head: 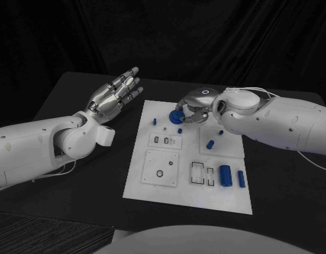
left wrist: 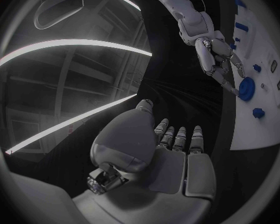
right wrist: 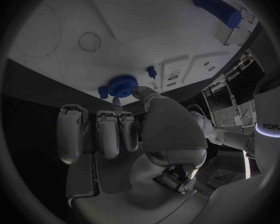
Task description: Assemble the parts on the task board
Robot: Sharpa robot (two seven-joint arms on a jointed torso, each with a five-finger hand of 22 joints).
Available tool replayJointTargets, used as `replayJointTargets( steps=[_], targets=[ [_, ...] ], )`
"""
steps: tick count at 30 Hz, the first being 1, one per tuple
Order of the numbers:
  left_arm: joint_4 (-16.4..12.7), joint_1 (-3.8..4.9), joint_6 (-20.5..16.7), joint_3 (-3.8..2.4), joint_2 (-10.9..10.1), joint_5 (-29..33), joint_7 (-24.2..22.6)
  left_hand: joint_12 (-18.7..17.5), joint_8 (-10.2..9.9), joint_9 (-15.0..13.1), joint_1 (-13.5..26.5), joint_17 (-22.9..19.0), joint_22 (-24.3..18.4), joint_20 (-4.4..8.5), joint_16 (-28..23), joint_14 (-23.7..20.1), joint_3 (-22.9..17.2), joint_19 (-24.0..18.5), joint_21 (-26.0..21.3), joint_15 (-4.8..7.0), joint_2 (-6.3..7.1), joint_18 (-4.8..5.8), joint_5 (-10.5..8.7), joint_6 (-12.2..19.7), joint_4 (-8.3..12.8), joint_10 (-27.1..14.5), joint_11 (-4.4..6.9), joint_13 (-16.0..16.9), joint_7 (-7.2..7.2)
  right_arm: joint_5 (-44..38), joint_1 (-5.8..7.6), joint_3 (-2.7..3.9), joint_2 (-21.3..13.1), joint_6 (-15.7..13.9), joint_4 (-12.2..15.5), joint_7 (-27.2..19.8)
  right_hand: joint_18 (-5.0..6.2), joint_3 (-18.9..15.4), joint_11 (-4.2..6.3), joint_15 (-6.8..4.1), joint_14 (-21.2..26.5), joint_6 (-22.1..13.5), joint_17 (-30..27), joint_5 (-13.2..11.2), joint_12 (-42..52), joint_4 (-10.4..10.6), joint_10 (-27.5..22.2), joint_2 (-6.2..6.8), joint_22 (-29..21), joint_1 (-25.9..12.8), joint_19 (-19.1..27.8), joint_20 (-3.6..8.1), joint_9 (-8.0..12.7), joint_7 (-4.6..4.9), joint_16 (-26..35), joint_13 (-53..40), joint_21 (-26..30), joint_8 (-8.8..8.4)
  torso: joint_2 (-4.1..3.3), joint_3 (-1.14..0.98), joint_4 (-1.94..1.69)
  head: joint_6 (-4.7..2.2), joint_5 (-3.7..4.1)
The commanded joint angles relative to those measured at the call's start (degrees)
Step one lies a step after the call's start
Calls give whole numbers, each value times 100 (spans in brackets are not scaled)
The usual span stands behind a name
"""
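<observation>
Several blue cylinders (head: 225, 175), one blue disc (head: 178, 116)

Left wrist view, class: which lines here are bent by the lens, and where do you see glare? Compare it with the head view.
Left wrist view: bright ceiling light strips curve into arcs and glare white; the task board edge bows. Head view: the board's edges run straight, evenly lit against the dark table.

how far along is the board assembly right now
Early to midway, as far as the pictures tell. Done: a few small blue pegs seem to stand on the white board. In hand: the right hand holds a round blue disc at the far edge. Left: two blue cylinders lie loose near the front, and the left hand hovers open off the board.
</observation>
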State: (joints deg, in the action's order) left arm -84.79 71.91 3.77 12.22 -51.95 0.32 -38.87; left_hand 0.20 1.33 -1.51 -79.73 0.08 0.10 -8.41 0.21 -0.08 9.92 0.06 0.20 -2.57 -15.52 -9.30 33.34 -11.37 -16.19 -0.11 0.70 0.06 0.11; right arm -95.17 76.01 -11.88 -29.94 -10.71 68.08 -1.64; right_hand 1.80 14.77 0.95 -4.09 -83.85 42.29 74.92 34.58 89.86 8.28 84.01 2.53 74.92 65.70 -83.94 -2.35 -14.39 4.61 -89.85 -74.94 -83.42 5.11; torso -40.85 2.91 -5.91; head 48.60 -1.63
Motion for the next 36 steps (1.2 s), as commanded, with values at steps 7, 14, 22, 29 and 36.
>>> replayJointTargets(
  steps=[7, 14, 22, 29, 36],
  targets=[
    [-1, 10, 76, -5, 7, -3, -181, -20, 25, -6, -42, -8, -10, -45, -21, 8, -38, -6, -20, -47, -8, -51, 29, -2, 1, 11, -65, -6, 35, -33, -34, 1, -68, 114, -17, 16, 18, 158, -63, 36, -615, 645, 1508, 31, 14, 7, 599, 24, 1177, -146, -178, -31, -12, 34, -15, -1506, 36, 191, 2, 0, 0, 9, -15],
    [4, 9, 71, -5, -1, -3, -180, -20, 25, -6, -42, -8, -10, -45, -21, 8, -38, -6, -20, -47, -8, -51, 29, -2, 1, 11, -65, -6, 35, -33, -38, 1, -149, -61, -5, 33, 22, 177, -34, 17, -615, 914, 1508, -128, 14, -35, 599, 50, 1179, -166, -174, -19, -145, -7, -15, -1506, 53, 310, 0, 1, -1, 14, -23],
    [-7, 9, 58, -5, -30, -3, -177, -20, 25, -6, -45, -8, -10, -47, -21, 8, -39, -6, -20, -47, -8, -52, 30, -2, 2, 11, -81, -6, 35, -33, -37, 1, -303, -368, 57, 37, 23, 93, -21, -1, -615, 923, 1508, -345, 14, -98, 599, 66, 1185, -175, -175, -1, -436, -22, -15, -1506, 66, 492, -1, 0, 2, 1, -38],
    [-23, 9, 36, -5, -74, -3, -170, -20, 25, -6, -45, -8, -10, -47, -21, 8, -39, -6, -20, -47, -8, -52, 30, -2, 2, 11, -81, -6, 35, -33, 101, 1, -731, -805, 372, 66, 14, -78, -47, 19, -615, 421, 1508, -1269, 14, -106, 599, 66, 1210, -137, -202, -13, -805, 13, -15, -1506, 52, 556, 0, 0, 1, -5, -47],
    [0, 8, 36, -5, -58, -3, -163, -20, 26, -7, -47, -8, -10, -49, -21, 8, -39, -6, -20, -47, -5, -54, 29, -6, 2, 11, -89, -6, 35, -33, 373, 1, -1427, -842, 932, 297, -5, -226, -37, 12, -615, 178, 1508, -1962, 14, -96, 599, 121, 1251, -35, -253, -13, -833, -7, -15, -1506, -15, 492, -1, 0, 0, -13, -12]
  ],
)
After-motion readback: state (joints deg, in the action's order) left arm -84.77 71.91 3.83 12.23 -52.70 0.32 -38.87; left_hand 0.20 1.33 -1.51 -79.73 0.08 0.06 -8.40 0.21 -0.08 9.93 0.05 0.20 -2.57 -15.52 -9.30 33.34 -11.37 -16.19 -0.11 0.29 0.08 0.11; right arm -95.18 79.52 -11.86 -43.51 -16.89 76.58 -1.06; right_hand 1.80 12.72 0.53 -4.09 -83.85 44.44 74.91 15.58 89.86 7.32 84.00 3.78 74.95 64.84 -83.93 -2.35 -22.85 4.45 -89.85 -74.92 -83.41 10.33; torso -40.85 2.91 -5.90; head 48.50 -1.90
